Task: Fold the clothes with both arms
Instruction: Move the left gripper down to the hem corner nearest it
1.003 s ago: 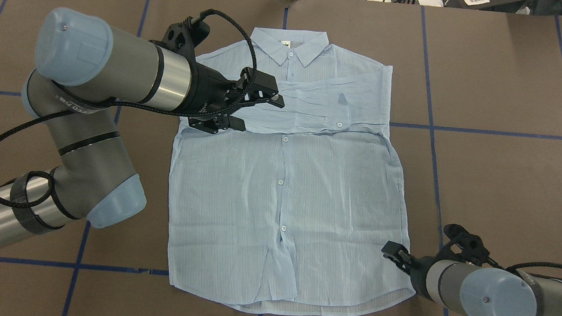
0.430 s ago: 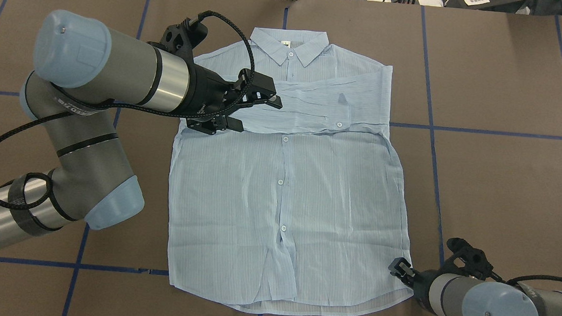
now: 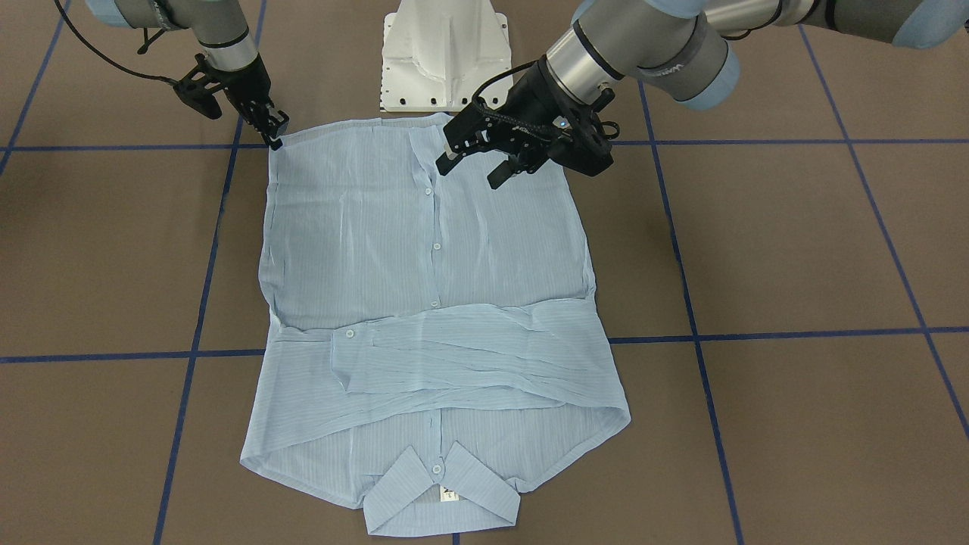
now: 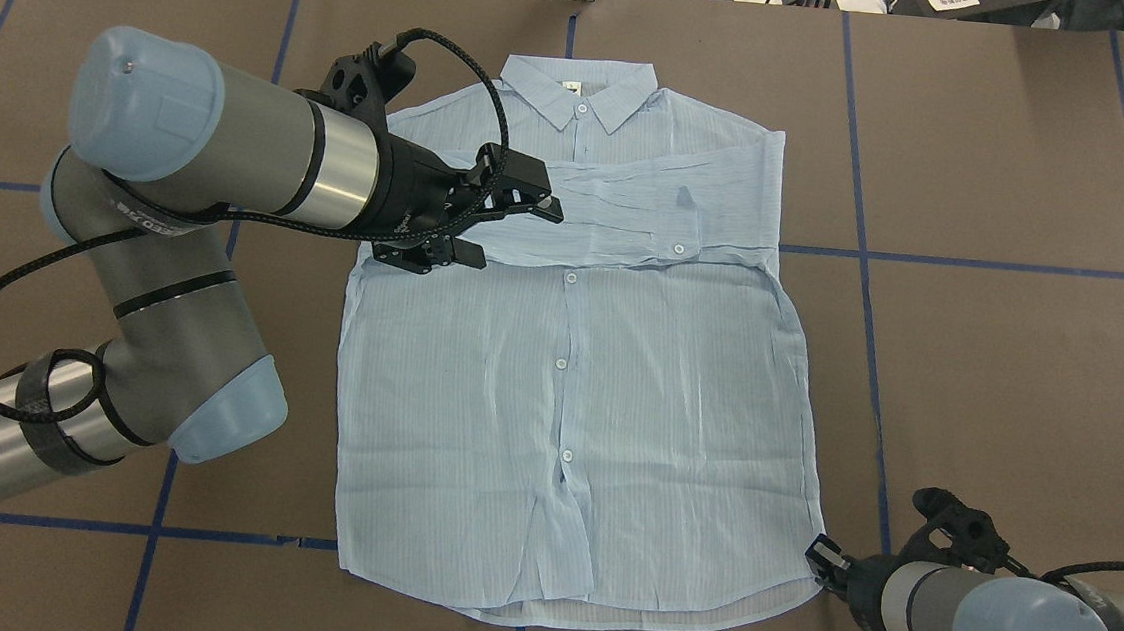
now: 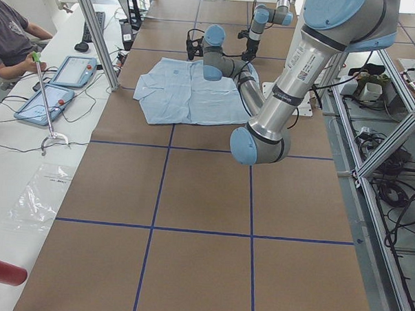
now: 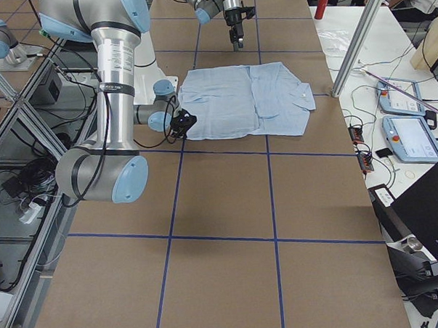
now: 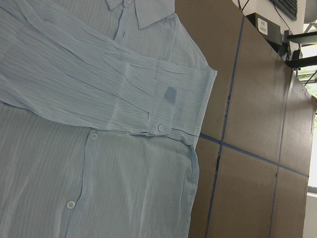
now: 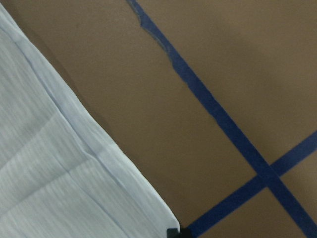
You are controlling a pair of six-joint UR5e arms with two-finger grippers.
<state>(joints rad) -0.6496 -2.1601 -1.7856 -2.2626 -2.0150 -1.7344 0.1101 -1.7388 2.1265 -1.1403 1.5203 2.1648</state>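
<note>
The light-blue shirt lies flat and front up on the brown table, collar at the far side, both sleeves folded across the chest. It also shows in the front view and in the left wrist view. My left gripper hovers open and empty over the shirt's left chest, above the folded sleeves; it also shows in the front view. My right gripper is low at the hem's near right corner, its jaws closing on the cloth. It also shows in the front view.
The white pedestal stands at the table's near edge just behind the hem. Blue tape lines cross the brown cover. An operator and tablets are at the side bench beyond the far edge.
My right gripper has moved right and toward the robot, down to the hem's right corner. My left gripper has stayed in about the same place, still open.
</note>
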